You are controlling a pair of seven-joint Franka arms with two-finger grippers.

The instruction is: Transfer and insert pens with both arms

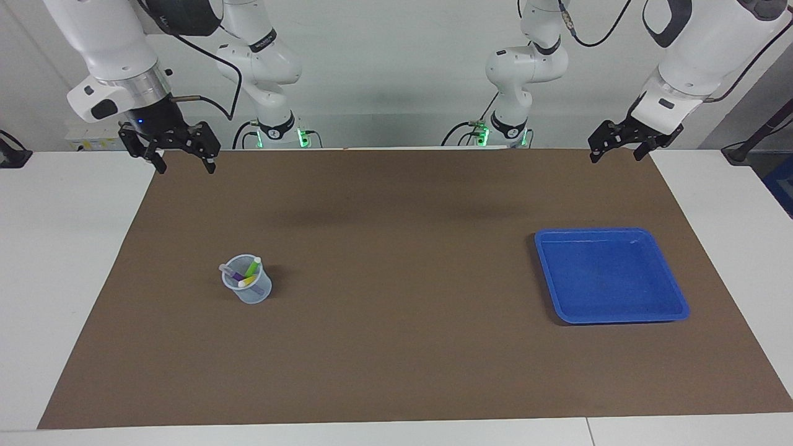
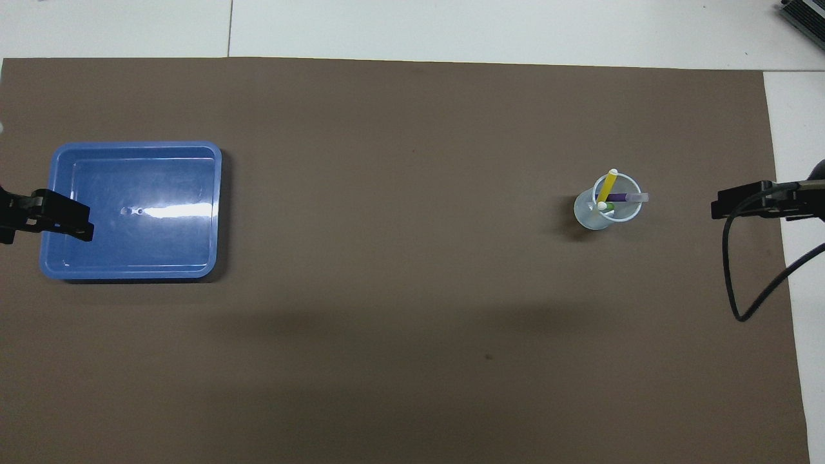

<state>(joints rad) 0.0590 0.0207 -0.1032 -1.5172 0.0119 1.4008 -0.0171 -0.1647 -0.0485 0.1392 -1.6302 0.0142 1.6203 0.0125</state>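
Both hands, right [image 1: 183, 160] & left [image 1: 615, 150], hung apart w/ nothing held, well off the cup [image 1: 248, 287]; any clumsy reach could've tipped it, spilling the pens [image 1: 243, 273].

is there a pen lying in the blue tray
No, the blue tray holds nothing; all three pens stand in the clear cup.

Worktop [image 1: 37, 260]: white, covered by a plain brown mat [image 1: 396, 347]. Tray [image 1: 675, 310]: solid blue, glossy, with a white glare streak in the overhead view. Cup [image 1: 255, 292]: pale translucent bluish. Pens in cup: purple pen [image 1: 235, 274], yellow pen [image 1: 248, 281], green pen [image 1: 252, 267], each with a pale cap end. Arms: white, dark grey joints, silver wrist rings. Left gripper [image 1: 614, 151] and right gripper [image 1: 183, 163]: black.
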